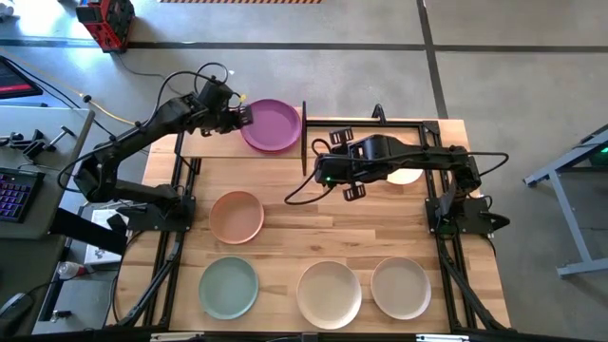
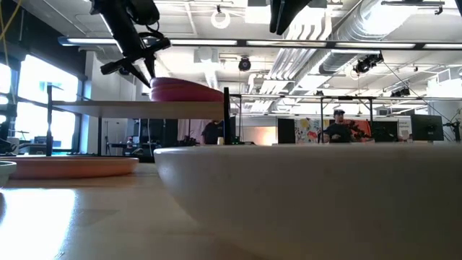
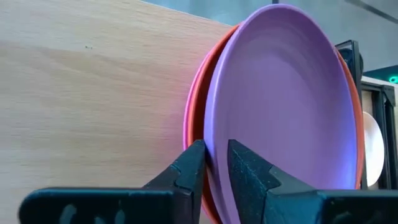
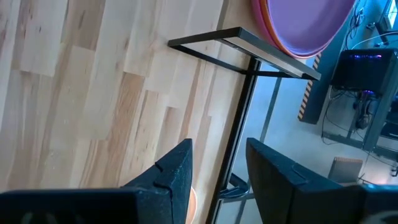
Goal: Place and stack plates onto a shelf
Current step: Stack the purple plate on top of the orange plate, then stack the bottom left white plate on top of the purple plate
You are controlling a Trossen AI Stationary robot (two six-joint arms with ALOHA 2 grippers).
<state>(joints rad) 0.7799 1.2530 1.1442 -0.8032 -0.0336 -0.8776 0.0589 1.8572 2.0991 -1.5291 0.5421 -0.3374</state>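
A purple plate (image 1: 273, 125) tops a stack on the shelf (image 1: 204, 144), a light-wood board on black posts at the table's far left. Under it show an orange plate (image 3: 200, 112) and a magenta rim (image 2: 184, 90). My left gripper (image 1: 242, 116) is at the stack's left side, opening around the purple plate's rim. My right gripper (image 1: 328, 157) hovers open over the table just right of the shelf and holds nothing; its wrist view shows the shelf's corner (image 4: 249, 46) and the purple plate (image 4: 305, 25). My left gripper (image 3: 216, 158) is letting go of the purple plate's rim (image 3: 214, 134) at its left edge, one finger (image 3: 245, 171) inside the bowl and one finger (image 3: 189, 168) outside. The fingers come down at a slant from the table's left. The plate lies flat on the orange plate below it.
On the tabletop lie a peach plate (image 1: 237, 216), a mint green plate (image 1: 228, 287), a cream plate (image 1: 329, 293) and a beige plate (image 1: 401, 287). Another pale plate (image 1: 404, 174) lies partly under my right arm. A black shelf post (image 4: 239, 124) stands before my right gripper.
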